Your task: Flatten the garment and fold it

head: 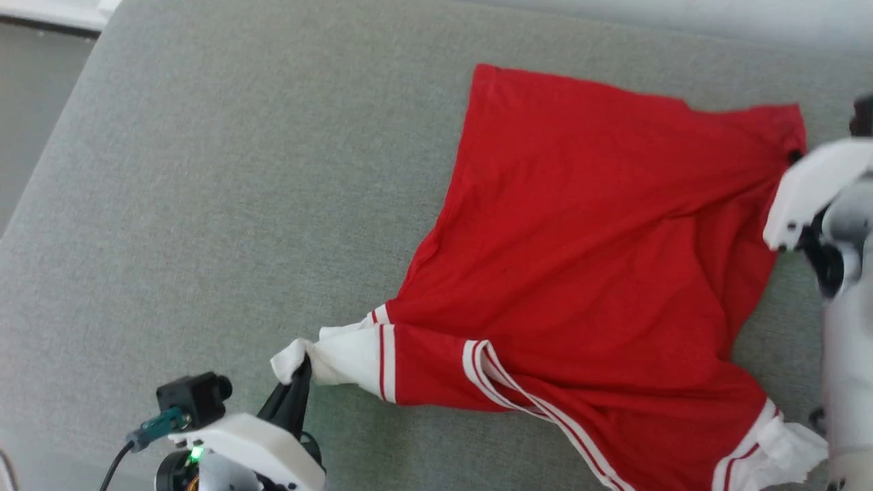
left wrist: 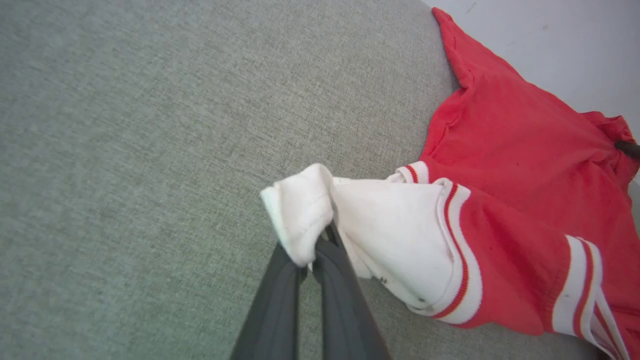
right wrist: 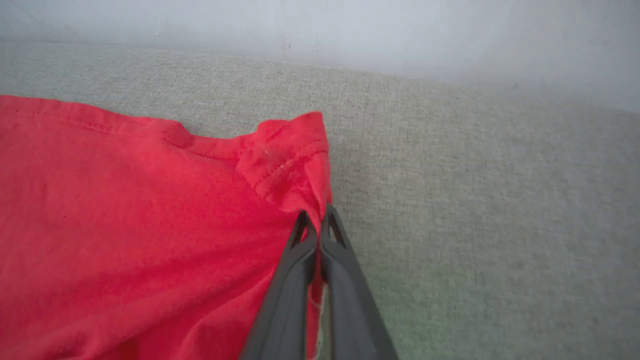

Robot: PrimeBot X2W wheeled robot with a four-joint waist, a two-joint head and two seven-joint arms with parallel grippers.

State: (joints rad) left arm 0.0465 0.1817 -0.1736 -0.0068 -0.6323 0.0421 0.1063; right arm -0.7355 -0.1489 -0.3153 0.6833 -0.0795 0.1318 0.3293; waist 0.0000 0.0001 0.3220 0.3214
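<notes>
**A:** So, counted from the biggest down, what lies there?

**B:** One grey woven surface [head: 204, 204] and one pale wall [right wrist: 350, 35] behind it. One garment [head: 600, 225], red, lies rumpled on the grey. In the head view it spreads from the centre out toward 3 and 5 o'clock. It has two sleeves: a white sleeve [head: 341, 354] at 7 o'clock and a second sleeve [head: 784, 453] at 5 o'clock, both striped red. Then there are two claws.

**A:** What does one camera give that another doesn't?

**B:** The head view gives the whole spread, with both sleeves at once. The left wrist view gives the white cuff close up, bunched over the fingertips. The right wrist view gives the stitched red hem corner [right wrist: 295, 150] and the wall at 12 o'clock.

**A:** And the claws?

**B:** The left gripper [left wrist: 320, 245] has its fingers pressed together, pinching the end of the white sleeve. The right gripper [right wrist: 316, 220] is also pressed together. Red cloth is caught between its tips just below the hem corner, at 2 o'clock in the head view.
</notes>
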